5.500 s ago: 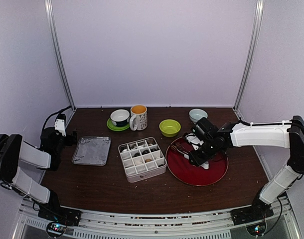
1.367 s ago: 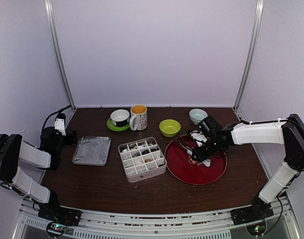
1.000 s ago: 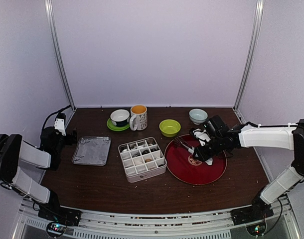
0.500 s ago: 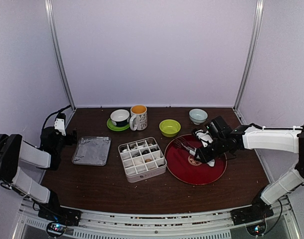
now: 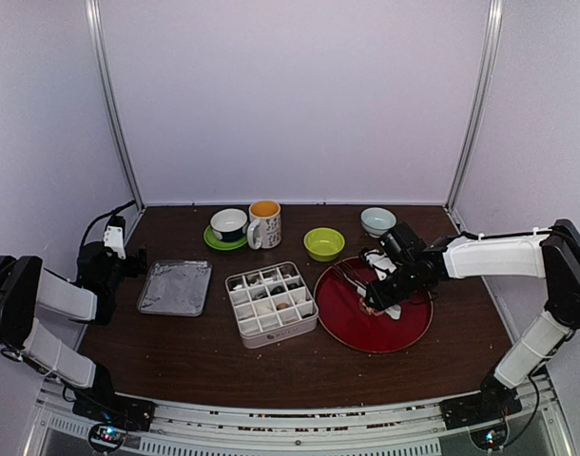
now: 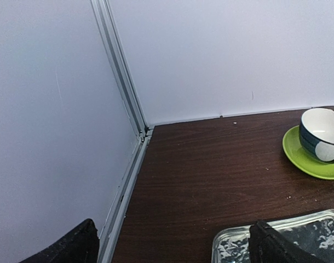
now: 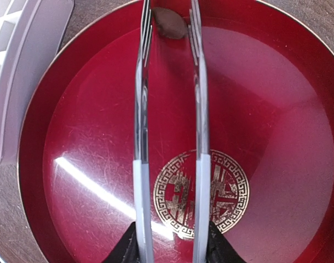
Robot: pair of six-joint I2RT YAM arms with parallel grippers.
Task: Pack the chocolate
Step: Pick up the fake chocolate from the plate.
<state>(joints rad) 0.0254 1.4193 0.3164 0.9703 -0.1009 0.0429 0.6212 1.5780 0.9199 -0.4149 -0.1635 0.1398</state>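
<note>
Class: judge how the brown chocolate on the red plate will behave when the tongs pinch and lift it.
The chocolate is small, so probably light. Its rounded shape may let it slip or roll between the narrow metal tongs. The glossy red plate looks slick, so a nudge could slide it.

Glossy scratched plate (image 7: pixel 265 109), shiny metal tongs (image 7: pixel 140 137), matt chocolate (image 7: pixel 168 23), seemingly wooden table (image 6: pixel 211 164).
</note>
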